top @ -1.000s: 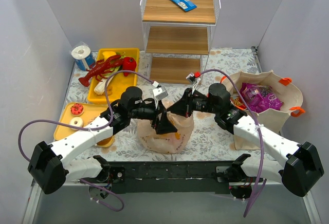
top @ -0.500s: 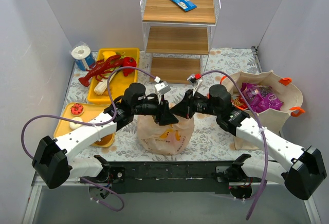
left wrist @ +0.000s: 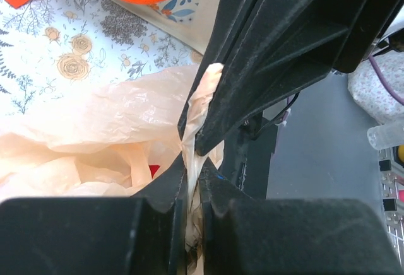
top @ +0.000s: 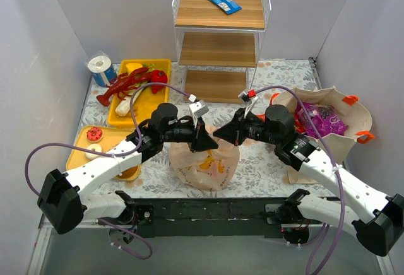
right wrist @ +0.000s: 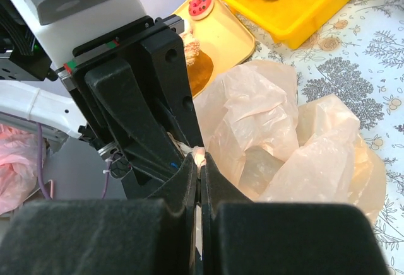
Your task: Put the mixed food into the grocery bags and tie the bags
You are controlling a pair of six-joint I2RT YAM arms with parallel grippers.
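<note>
Peach plastic, twisted into a thin strip, is pinched between the closed fingers of our left hand (left wrist: 192, 180). The strip runs up to our right hand (right wrist: 199, 161), whose fingers are pressed together on a small tuft of the same film. The two hands meet tip to tip just above the peach carrier bag (top: 203, 164), which sits bulging on the floral bench (top: 265, 168) between the arm bases. We cannot tell what is inside it.

To the right stands the beige tote (top: 344, 142) with orange handles, and a purple packet (top: 319, 120) lies in its open mouth. Left of the carrier bag we see two yellow trays. The near tray (top: 79, 155) carries small round pieces, and the far tray (top: 151, 98) carries a red lobster toy (top: 123, 84). A paper roll (top: 100, 67) stands just beside the far tray. At the back, a wire shelf rack (top: 218, 48) holds a blue packet (top: 222, 0) on its top shelf.
</note>
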